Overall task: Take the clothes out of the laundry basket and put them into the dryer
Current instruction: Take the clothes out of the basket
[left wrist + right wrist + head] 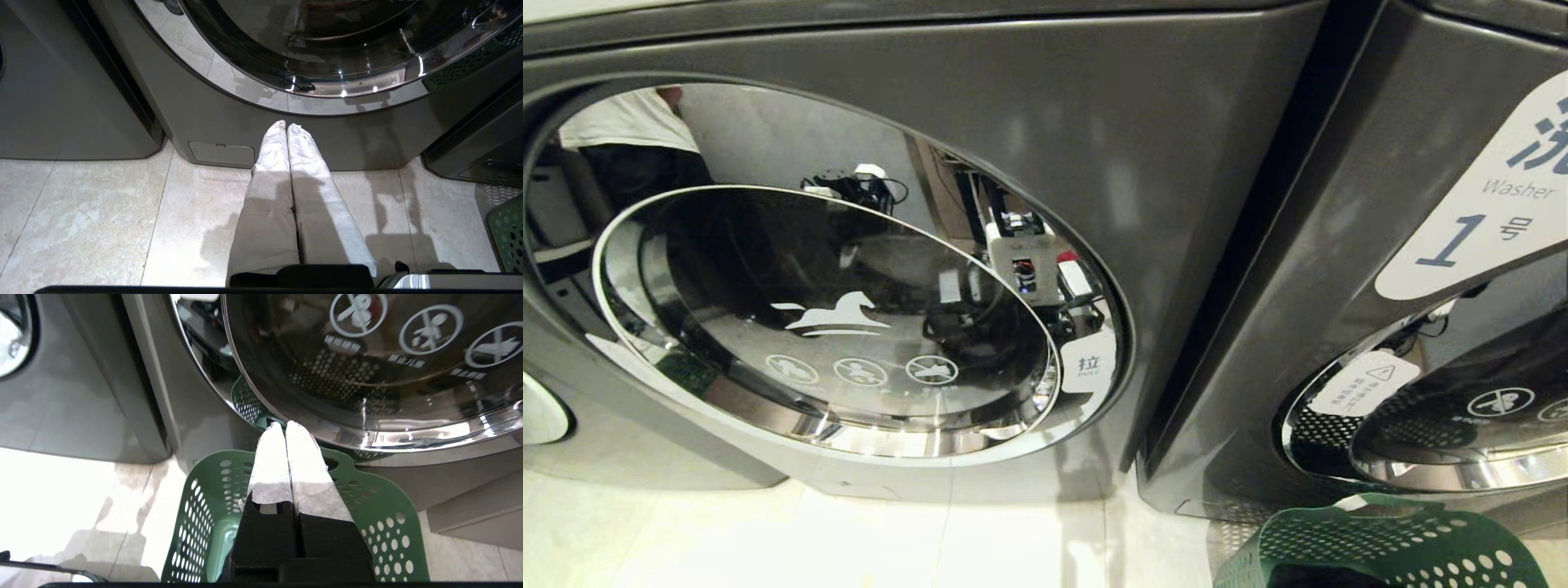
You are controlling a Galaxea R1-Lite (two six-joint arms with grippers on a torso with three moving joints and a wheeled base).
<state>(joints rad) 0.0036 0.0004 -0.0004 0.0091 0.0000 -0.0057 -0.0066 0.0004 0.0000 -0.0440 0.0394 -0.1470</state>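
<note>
A green perforated laundry basket [1380, 531] stands on the floor at the lower right, against the right-hand machine. Something dark [1323, 576] lies inside it. Two grey front-loading machines stand side by side with their round doors shut, the left door [833, 327] and the right door [1462, 425]. The right one bears a Washer label [1486, 196], and I cannot tell which machine is the dryer. My right gripper [284, 424] hangs shut and empty over the basket [196, 506]. My left gripper [286, 124] is shut and empty above the floor, before the left machine's base.
Pale floor tiles [768, 539] run along the front of both machines. A white pull tag [1088, 365] sits at the left door's right edge. A person in a white top is mirrored in that door [629, 122]. The basket's corner [508, 228] shows beside my left arm.
</note>
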